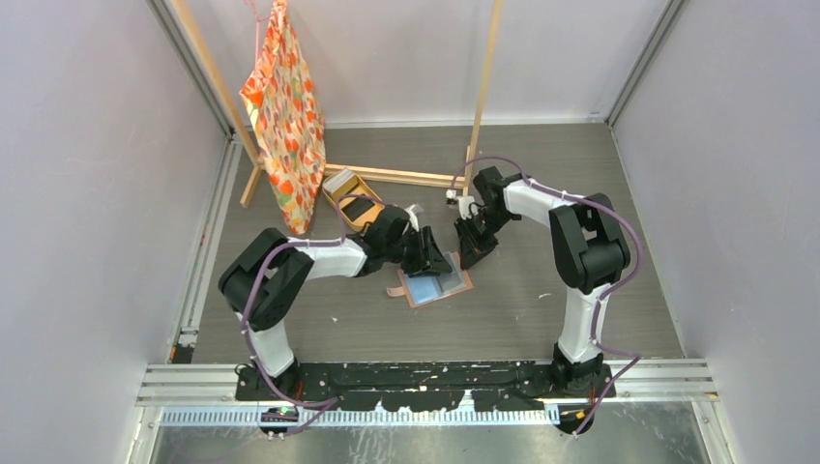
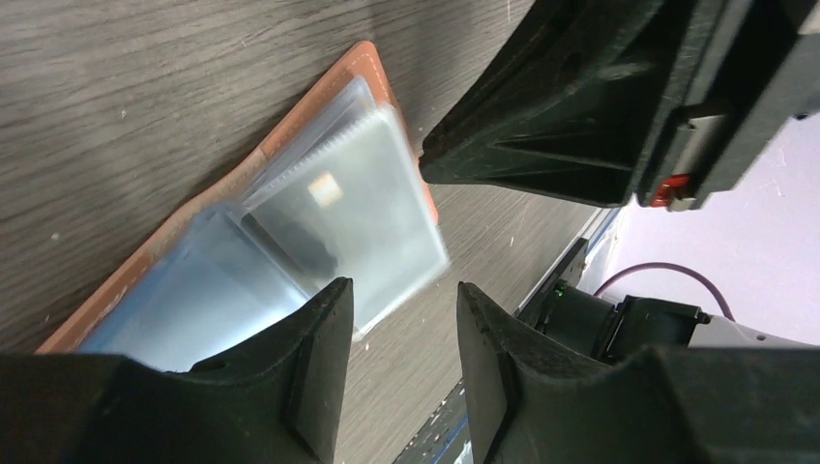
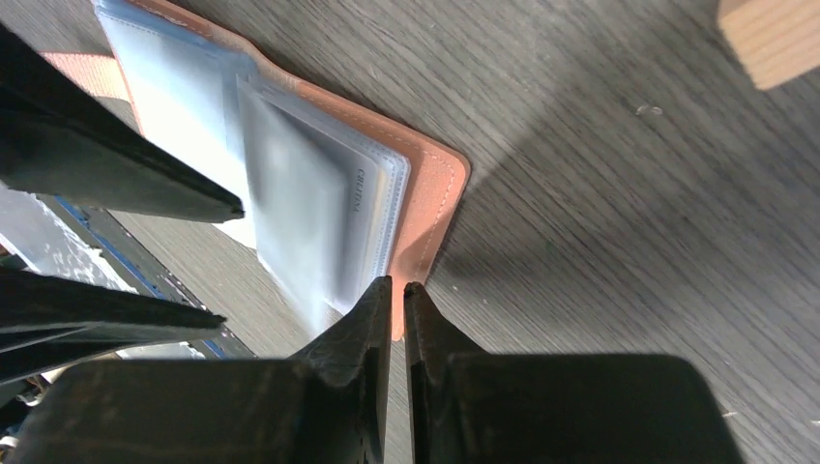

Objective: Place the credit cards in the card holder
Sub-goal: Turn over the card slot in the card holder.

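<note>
Card holder: your salmon-brown leather bifold card holder [image 1: 435, 288] lies open and flat on the dark wood-grain table [image 1: 541, 290], clear pockets facing up, between the two grippers.
Left of holder: the rectangular tan tray [image 1: 332, 198] sits well apart, behind and to the left. Something pale lies in it, too small to call a card.
Left gripper: the left gripper [image 2: 396, 329] hovers over the holder's middle, fingers spread, nothing between them.
Card: a grey plastic credit card with a gold chip [image 2: 372, 208] sits in a clear pocket on the holder's right half. You cannot tell whether it is fully seated.
Right gripper: the right gripper [image 3: 398, 295] is at the holder's right edge, fingers pressed almost together, tips at the leather rim. Whether they nip a sleeve is unclear.
Step, as judged: seating this card.
Do it well: pin the holder with the right tips so it cannot slide. Push the card's exposed edge along the pocket's line, flat rather than downward, until it is flush.
</note>
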`<action>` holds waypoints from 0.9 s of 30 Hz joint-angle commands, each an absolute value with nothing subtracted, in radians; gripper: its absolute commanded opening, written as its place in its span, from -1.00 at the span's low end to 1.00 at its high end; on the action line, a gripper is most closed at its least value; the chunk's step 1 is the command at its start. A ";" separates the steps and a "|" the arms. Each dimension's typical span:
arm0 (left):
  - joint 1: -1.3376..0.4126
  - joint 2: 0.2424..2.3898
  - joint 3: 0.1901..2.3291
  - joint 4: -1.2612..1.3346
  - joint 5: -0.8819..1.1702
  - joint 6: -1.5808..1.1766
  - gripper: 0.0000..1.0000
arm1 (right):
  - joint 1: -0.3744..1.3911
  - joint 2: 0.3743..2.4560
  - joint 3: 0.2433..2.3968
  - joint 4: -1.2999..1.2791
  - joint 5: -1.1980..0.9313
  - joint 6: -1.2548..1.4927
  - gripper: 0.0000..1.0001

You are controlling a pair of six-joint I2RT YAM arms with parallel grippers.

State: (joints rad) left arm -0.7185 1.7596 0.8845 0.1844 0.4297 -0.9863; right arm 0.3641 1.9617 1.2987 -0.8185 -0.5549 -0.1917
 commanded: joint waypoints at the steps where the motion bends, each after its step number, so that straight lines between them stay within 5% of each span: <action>1: -0.723 1.804 0.924 0.305 0.483 -1.012 -0.10 | 0.326 1.920 1.322 -0.834 -0.604 -0.189 -0.70; 7: -0.720 1.747 0.903 0.345 0.451 -0.949 -0.10 | 0.276 1.791 1.292 -0.828 -0.645 -0.231 -0.69; 14: -0.687 1.442 0.869 0.206 0.243 -0.591 -0.06 | 0.275 1.558 1.255 -0.829 -0.725 -0.378 -0.58; 16: -0.676 1.361 0.881 0.158 0.152 -0.461 0.14 | 0.276 1.485 1.245 -0.802 -0.732 -0.397 -0.50; 18: -0.664 1.313 0.899 0.154 0.087 -0.301 0.57 | 0.276 1.431 1.248 -0.751 -0.724 -0.375 -0.35; 20: -0.642 1.300 0.935 0.137 0.037 -0.128 0.91 | 0.277 1.420 1.280 -0.733 -0.769 -0.408 0.00; 27: -0.570 1.492 1.374 -0.364 -0.142 0.265 1.00 | 0.276 1.551 1.430 -1.021 -0.865 -0.621 0.08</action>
